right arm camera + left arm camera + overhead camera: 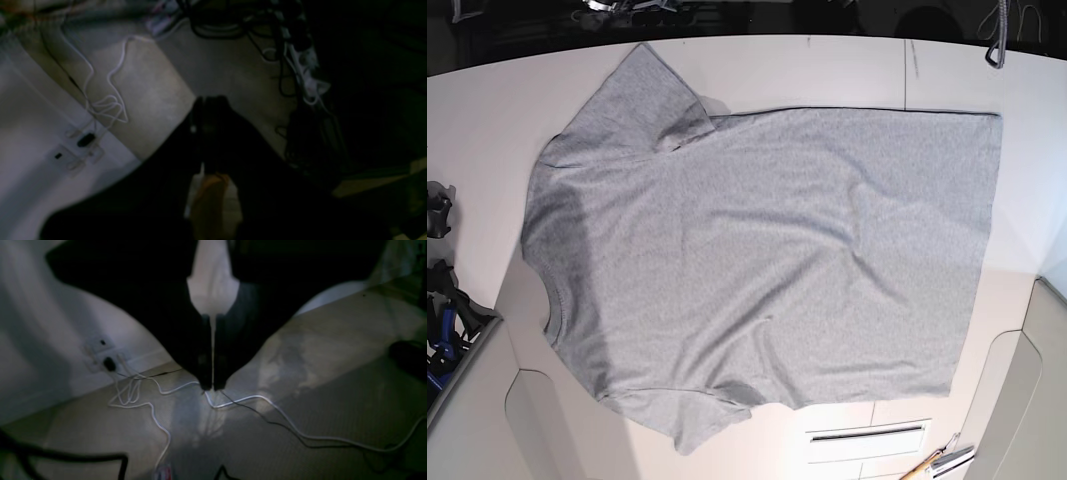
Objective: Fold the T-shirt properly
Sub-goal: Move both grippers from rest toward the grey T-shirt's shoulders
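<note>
T-shirt (777,240) lies spread on the white table (1032,110), plain grey side up, with shallow wrinkles through the body. Its long axis, collar (555,310) to hem (975,270), runs across the base view, from the right gripper's side to the left gripper's side. One sleeve (642,100) points to the top of that view; the other sleeve (702,420) is bunched at the bottom.

Left gripper (212,386) is closed on nothing visible, a thin slit showing between its fingers. Right gripper (210,98) is likewise closed, its tips together, with no cloth seen in them. Beyond the tips, both wrist views show floor and white cable (320,438), not the garment; neither gripper appears in the base view, so the exact offset from either to the cloth cannot be told.

By side, the left arm is judged nearer the hem and the right arm nearer the collar. Folding appears unstarted. The next move calls for each gripper to turn toward the table and open before reaching its own end; a shallow pinch could slip or drag wrinkles.
</note>
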`<state>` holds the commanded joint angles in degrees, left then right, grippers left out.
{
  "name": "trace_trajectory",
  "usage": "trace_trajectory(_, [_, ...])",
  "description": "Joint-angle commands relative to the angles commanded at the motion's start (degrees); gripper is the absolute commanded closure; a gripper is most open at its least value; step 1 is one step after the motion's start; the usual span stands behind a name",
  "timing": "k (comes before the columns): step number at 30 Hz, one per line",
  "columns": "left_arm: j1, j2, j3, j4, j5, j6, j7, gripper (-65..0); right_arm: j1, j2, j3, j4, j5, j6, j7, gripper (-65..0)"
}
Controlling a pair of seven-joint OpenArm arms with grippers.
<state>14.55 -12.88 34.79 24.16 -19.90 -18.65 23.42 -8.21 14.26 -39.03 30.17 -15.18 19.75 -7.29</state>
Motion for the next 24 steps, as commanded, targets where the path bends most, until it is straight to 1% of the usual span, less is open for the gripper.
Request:
trace_trajectory(2, [2.60, -1.57, -0.28, 4.04, -1.84, 0.00, 0.00, -1.7, -2.19, 2.34, 0.00, 4.22, 2.14, 0.00, 0.00, 0.0])
trace_trajectory(4, [5.40, -3.13, -2.08, 8.37, -2.16, 0.00, 0.04, -1.7, -4.59, 4.90, 0.00, 8.83, 4.72, 0.02, 0.00, 0.0])
trace_trajectory(6, [8.46, -4.35, -5.44, 12.87, -2.16, -0.02, 0.96, -1.7, -7.19, 7.39, 0.00, 13.64, 6.45, 0.02, 0.00, 0.0])
trace_trajectory(9, [13.53, -5.40, -12.31, 20.20, -2.16, -0.07, 4.11, -1.7, -10.69, 11.45, 0.02, 20.83, 7.85, 0.02, 0.00, 0.0])
trace_trajectory(11, [17.07, -5.38, -17.09, 25.27, -2.14, -0.59, 5.77, -1.7, -12.90, 14.40, 0.00, 25.33, 8.87, 0.00, 0.00, 0.0])
trace_trajectory(14, [22.18, -5.38, -23.30, 32.48, -2.16, -4.66, 6.23, -1.7, -15.98, 18.47, 0.02, 31.89, 9.97, 0.00, 0.00, 0.0])
trace_trajectory(15, [23.87, -5.38, -25.05, 34.82, -2.16, -5.25, 6.25, -1.7, -17.03, 19.74, 0.02, 34.14, 10.36, 0.00, 0.00, 0.0])
trace_trajectory(19, [30.56, -5.40, -30.67, 44.54, -2.14, -5.18, 6.43, -1.7, -21.24, 24.81, 0.02, 43.76, 11.78, -0.02, -0.02, 0.0])
trace_trajectory(24, [38.23, -5.35, -37.90, 57.11, -2.19, -5.18, 6.45, -1.7, -25.77, 30.27, 1.33, 56.46, 11.78, -0.04, -0.17, 0.0])
